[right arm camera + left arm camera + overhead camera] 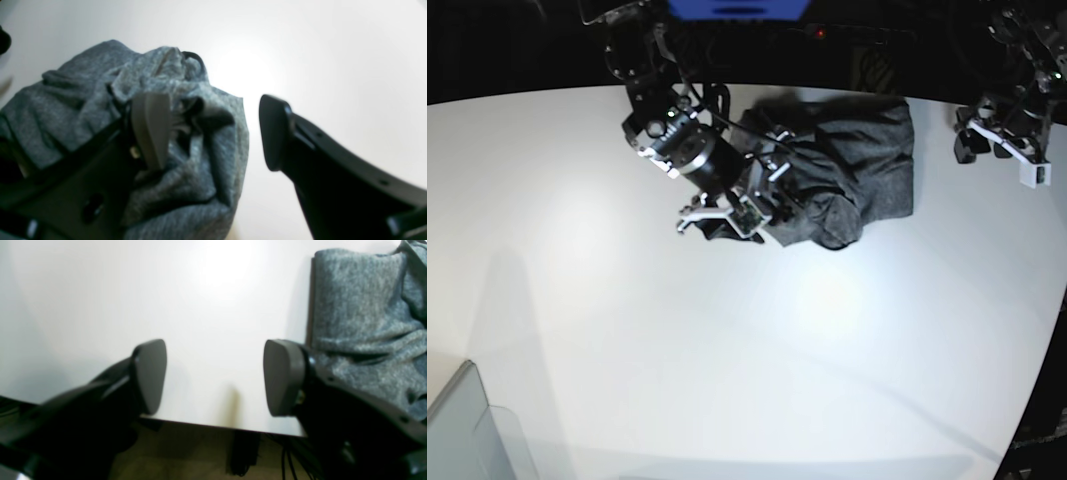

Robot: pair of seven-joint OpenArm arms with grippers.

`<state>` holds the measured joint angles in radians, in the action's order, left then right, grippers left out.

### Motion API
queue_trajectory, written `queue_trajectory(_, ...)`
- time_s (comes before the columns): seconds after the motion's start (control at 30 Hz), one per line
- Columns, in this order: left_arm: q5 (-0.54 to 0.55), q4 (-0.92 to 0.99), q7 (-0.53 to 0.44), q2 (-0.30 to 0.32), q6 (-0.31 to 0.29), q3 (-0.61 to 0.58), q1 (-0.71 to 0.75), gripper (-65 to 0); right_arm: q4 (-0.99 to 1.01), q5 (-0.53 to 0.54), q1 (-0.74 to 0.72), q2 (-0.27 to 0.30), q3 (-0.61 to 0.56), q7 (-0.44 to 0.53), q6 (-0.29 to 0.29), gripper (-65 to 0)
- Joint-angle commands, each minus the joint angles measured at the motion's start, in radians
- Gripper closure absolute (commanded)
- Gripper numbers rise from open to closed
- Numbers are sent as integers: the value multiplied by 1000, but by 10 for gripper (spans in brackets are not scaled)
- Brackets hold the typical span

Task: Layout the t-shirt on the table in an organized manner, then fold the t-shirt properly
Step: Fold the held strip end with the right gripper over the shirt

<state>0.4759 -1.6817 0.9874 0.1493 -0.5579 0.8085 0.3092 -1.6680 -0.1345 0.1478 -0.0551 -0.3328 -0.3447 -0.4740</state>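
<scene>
Near the far table edge: t-shirt point(847, 165) bunched, both grippers spread apart, neither holding anything.

From my station, the right arm blocks the shirt's near-left part in the base view; sleeves and collar I can't sort out. Fabric is heathered dark grey knit, lumpy, folded over itself, on the glossy white table point(727, 350). Right gripper point(213, 133) leans well above the heap, one finger over cloth, the other over bare table. Left gripper point(215, 376) hangs past the shirt's edge by the table rim, wrist views blurred.

Bright glare shines on the white table point(227, 276) at twelve o'clock; close gripper fingers point(150, 373) look blurry.
</scene>
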Motion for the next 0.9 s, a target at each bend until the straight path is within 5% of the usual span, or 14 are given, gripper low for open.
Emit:
queue_trajectory(0.0,14,-14,-19,16,-4,7,-2,-437,-16,14,-10,-7,-2,31,-7,-418)
queue_trajectory(0.2,14,-14,-19,11,-4,7,2,-437,-25,14,-12,-4,-47,32,-7,-353)
queue_trajectory(0.4,14,-14,-19,9,-4,9,5,-437,-17,14,-12,25,-130,32,-75,-213)
queue_trajectory(0.63,16,-14,-12,-1,-4,53,8,-437,-17,12,-10,22,-130,29,-78,0)
queue_trajectory(0.87,16,-25,-9,-24,-4,140,5,-437,-28,14,2,22,-131,31,-79,0)
